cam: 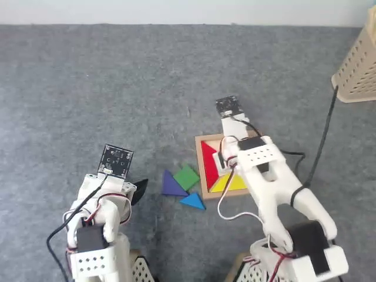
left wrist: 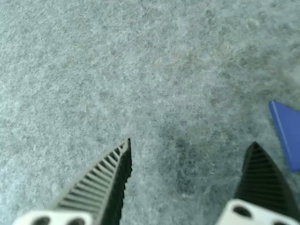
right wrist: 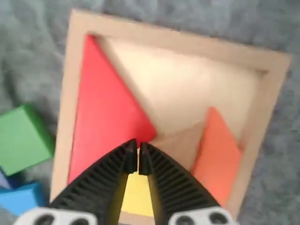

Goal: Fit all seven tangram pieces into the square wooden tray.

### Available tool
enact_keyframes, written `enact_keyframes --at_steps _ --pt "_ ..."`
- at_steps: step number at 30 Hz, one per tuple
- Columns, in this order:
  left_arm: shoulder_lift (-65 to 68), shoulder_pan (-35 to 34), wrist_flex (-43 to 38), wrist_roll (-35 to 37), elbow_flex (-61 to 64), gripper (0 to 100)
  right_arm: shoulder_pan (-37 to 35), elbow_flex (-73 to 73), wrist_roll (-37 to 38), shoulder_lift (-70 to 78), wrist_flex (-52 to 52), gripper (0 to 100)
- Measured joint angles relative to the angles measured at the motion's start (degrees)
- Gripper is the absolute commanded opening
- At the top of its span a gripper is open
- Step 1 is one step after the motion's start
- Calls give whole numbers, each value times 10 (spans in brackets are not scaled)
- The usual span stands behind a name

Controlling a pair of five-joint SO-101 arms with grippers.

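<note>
Lying beside tray (cam: 200,176): green square (cam: 187,176), blue triangle (cam: 194,201), purple pc (cam: 172,185), prob. triangle.

The square wooden tray (right wrist: 168,40) holds a red triangle (right wrist: 105,108), a yellow triangle (right wrist: 136,194) and an orange triangle (right wrist: 215,145), the orange one tilted. Just beside it lie a green square (cam: 187,176), a purple triangle (cam: 172,185) and a light blue triangle (cam: 193,201).

- A grey, felt-like cover lay over the whole tabletop (cam: 88,88).
- A pale strip (cam: 176,12) ran along its far edge.
- A beige perforated box (cam: 359,64) stood at the far corner.
- A black cable (cam: 324,135) trailed down from the box.
</note>
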Motion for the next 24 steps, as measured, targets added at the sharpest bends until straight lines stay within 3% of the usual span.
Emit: enact_keyframes --at_steps 13,19,24 --pt "0 0 0 0 0 353 23 1 24 -33 -20 6" --pt "0 0 0 0 0 353 25 60 109 -105 33 6" --pt "0 0 0 0 0 353 25 110 124 -116 39 6"
